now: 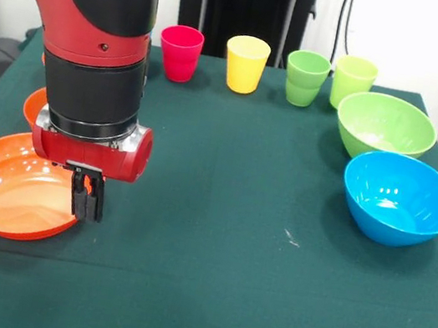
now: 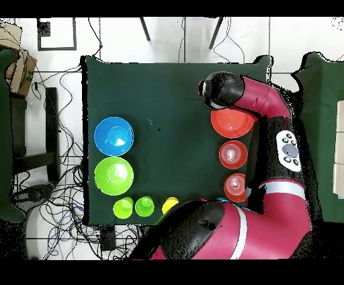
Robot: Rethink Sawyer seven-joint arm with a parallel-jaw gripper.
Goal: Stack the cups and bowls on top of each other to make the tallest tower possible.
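Observation:
My gripper [image 1: 87, 202] hangs over the right rim of the wide orange bowl [image 1: 1, 194] at the table's left in the front view. Its fingers stand together; I cannot tell whether they pinch the rim. A small orange bowl [image 1: 34, 104] peeks out behind the arm. In the overhead view the wide orange bowl [image 2: 233, 122] and two small orange bowls [image 2: 233, 154] [image 2: 236, 187] lie in a row, and the arm hides the gripper. A pink cup [image 1: 179, 52], a yellow cup [image 1: 246, 63] and two light green cups [image 1: 305, 78] [image 1: 353, 80] line the far edge. No tower stands.
A large lime green bowl [image 1: 385, 125] and a large blue bowl [image 1: 400, 199] sit at the right. The dark green cloth [image 1: 222, 241] covers the table. The arm's bulk fills the upper left of the front view.

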